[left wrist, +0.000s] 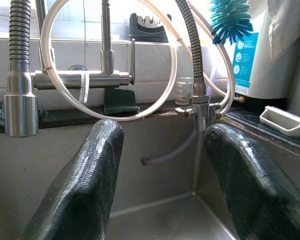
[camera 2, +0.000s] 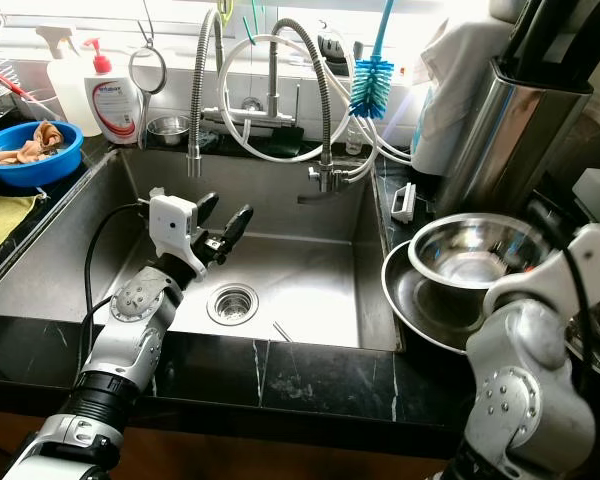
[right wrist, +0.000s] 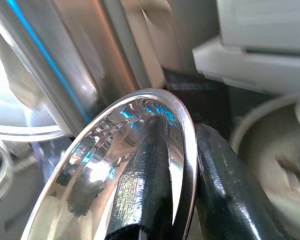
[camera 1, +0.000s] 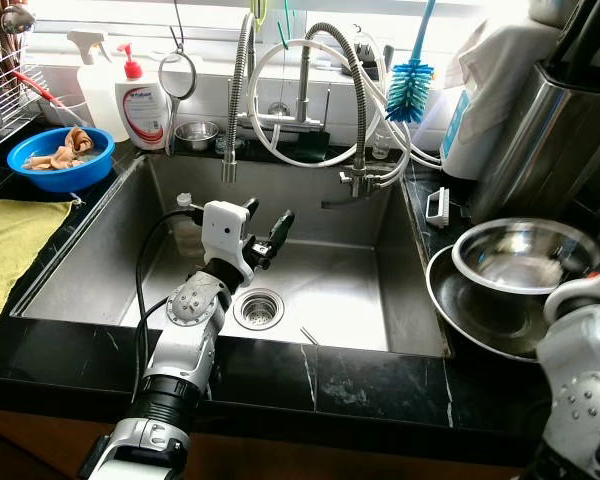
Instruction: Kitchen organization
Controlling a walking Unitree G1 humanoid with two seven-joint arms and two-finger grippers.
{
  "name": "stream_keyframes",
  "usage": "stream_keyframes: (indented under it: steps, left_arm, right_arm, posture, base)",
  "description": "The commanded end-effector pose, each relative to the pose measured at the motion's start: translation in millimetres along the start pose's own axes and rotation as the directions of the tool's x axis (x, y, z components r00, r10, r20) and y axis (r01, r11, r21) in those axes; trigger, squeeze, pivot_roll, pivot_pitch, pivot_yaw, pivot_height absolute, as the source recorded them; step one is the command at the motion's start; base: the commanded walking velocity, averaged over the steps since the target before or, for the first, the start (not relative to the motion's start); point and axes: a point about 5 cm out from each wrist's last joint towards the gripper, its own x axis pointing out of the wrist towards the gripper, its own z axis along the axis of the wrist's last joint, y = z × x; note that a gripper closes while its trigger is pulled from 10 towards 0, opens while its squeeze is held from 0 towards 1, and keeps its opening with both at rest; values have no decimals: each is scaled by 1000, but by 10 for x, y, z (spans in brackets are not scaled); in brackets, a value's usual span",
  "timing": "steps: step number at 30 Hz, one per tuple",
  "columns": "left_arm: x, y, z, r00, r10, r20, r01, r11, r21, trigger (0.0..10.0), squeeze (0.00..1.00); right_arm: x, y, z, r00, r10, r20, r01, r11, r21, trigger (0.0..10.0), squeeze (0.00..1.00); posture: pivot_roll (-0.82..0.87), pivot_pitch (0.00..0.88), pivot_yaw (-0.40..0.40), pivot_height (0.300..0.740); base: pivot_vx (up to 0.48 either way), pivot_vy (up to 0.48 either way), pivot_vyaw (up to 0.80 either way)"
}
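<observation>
A shiny steel bowl [camera 1: 520,255] is held up over a wider steel pan [camera 1: 467,312] on the black counter to the right of the sink [camera 1: 350,290]. My right gripper [right wrist: 184,136] is shut on the bowl's rim [right wrist: 187,112], with one finger inside the bowl and the other outside. My left gripper [camera 1: 268,214] hovers open over the middle of the sink basin, above the drain [camera 1: 258,308] and pointing toward the faucet [left wrist: 106,55]. Nothing lies between its fingers [left wrist: 85,185].
A blue bowl [camera 1: 60,155] of scraps and a yellow cloth [camera 1: 10,240] sit on the left counter. A soap bottle [camera 1: 140,100], coiled hoses and a blue bottle brush [camera 1: 410,88] line the back. A tall steel vessel [camera 1: 550,130] stands at the right.
</observation>
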Motion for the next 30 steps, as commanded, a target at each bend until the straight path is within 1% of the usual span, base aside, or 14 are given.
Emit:
stream_keyframes:
  steps: [1, 3, 4, 5, 6, 9, 10, 12, 14, 17, 19, 23, 26, 30]
  left_arm:
    - [53, -2, 75, 1000, -2, 23, 2, 1000, 4, 10000, 0]
    - [58, 8, 81, 1000, 4, 24, -4, 1000, 0, 10000, 0]
    - [59, 13, 82, 1000, 9, 24, -9, 1000, -3, 10000, 0]
    - [61, 17, 83, 1000, 10, 24, -10, 1000, -2, 10000, 0]
    - [54, 41, 72, 1000, 23, 15, -23, 1000, -10, 10000, 0]
    - [49, 77, 69, 999, 35, 9, -35, 999, -13, 10000, 0]
    - [46, 115, 76, 999, 44, 7, -44, 999, -7, 10000, 0]
    - [41, 220, 109, 997, 76, 7, -76, 997, 4, 10000, 0]
    - [36, 276, 125, 996, 87, 4, -88, 996, 20, 10000, 0]
    - [-1, 444, 155, 993, 122, -7, -121, 991, 52, 10000, 0]
    - [-25, 512, 166, 991, 135, -13, -134, 988, 72, 10000, 0]
    - [-45, 561, 160, 989, 146, -28, -144, 987, 76, 10000, 0]
    - [-47, 556, 145, 990, 137, -38, -134, 988, 72, 10000, 0]
    - [-49, 542, 131, 991, 130, -43, -127, 990, 62, 10000, 0]
  right_arm:
    - [-25, 86, 123, 997, 44, 71, -44, 999, 3, 0, 0]
    - [-8, 165, 147, 992, 90, 91, -90, 996, -9, 0, 0]
    - [4, 221, 138, 988, 130, 86, -129, 992, -7, 2863, 0]
    - [11, 268, 122, 984, 162, 75, -162, 987, -6, 2863, 0]
    - [23, 405, 39, 965, 263, 26, -262, 964, -39, 10000, 0]
    - [21, 583, -32, 916, 401, -6, -400, 911, -103, 10000, 0]
    - [3, 694, -50, 872, 490, -14, -487, 864, -129, 10000, 0]
    - [-5, 801, -77, 820, 571, -33, -569, 808, -151, 10000, 0]
    - [0, 833, -86, 802, 596, -38, -594, 790, -152, 10000, 0]
    - [19, 910, -161, 755, 652, -72, -654, 738, -166, 10000, 0]
    - [8, 953, -247, 707, 697, -121, -707, 686, -174, 10000, 0]
    - [5, 974, -440, 659, 715, -231, -751, 618, -232, 10000, 0]
    - [52, 966, -549, 646, 716, -264, -762, 578, -292, 10000, 0]
    - [82, 991, -578, 619, 735, -277, -781, 538, -318, 10000, 0]
  posture:
    - [-48, 0, -52, 740]
    - [-50, 0, -51, 740]
    - [-47, 0, -51, 740]
    - [-47, 0, -51, 740]
    - [-48, 0, -51, 740]
    - [-49, 0, -48, 740]
    - [-49, 0, -48, 740]
    - [-43, 0, -49, 740]
    - [-43, 0, -49, 740]
    - [-36, 0, -50, 740]
    - [-34, 0, -51, 740]
    - [-36, 0, -50, 740]
    - [-33, 0, -51, 740]
    - [-33, 0, -51, 740]
  base:
    - [0, 0, 0]
    - [0, 0, 0]
    - [0, 0, 0]
    - [0, 0, 0]
    - [0, 0, 0]
    - [0, 0, 0]
    - [0, 0, 0]
    - [0, 0, 0]
    - [0, 0, 0]
    - [0, 0, 0]
    - [0, 0, 0]
    - [0, 0, 0]
    - [0, 0, 0]
    - [0, 0, 0]
